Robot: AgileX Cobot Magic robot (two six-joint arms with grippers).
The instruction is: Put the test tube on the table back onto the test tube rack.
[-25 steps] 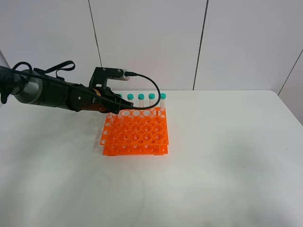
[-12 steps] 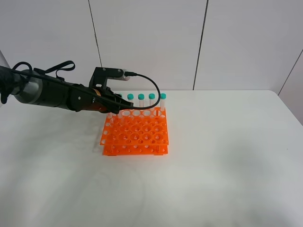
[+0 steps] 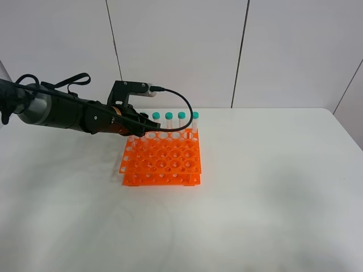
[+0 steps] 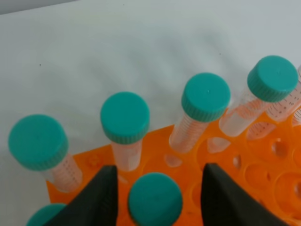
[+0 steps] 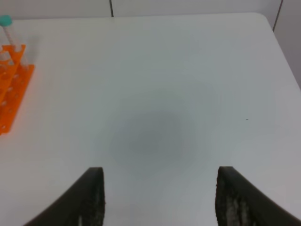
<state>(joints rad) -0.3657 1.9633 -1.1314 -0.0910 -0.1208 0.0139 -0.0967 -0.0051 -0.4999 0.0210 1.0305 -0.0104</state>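
Observation:
The orange test tube rack (image 3: 161,158) stands on the white table (image 3: 272,187), left of centre. Several teal-capped tubes (image 3: 169,116) stand upright along its back row. My left gripper (image 3: 140,126) hangs over the rack's back left corner. In the left wrist view its fingers (image 4: 106,193) stand on either side of a teal-capped test tube (image 4: 155,200), which is upright in a hole of the rack (image 4: 263,174), with a gap on each side of the cap. My right gripper (image 5: 157,174) is open and empty above bare table. It does not show in the exterior view.
Other capped tubes (image 4: 124,117) stand close behind the left gripper's fingers, and one more cap (image 4: 47,214) shows beside them. The rack's edge (image 5: 9,89) with one tube (image 5: 5,21) shows in the right wrist view. White wall panels stand behind the table.
Almost nothing. The left gripper has shifted slightly at the rack's back left corner, and the cap seen beside it earlier is now hidden. The right arm is out of the exterior view throughout.

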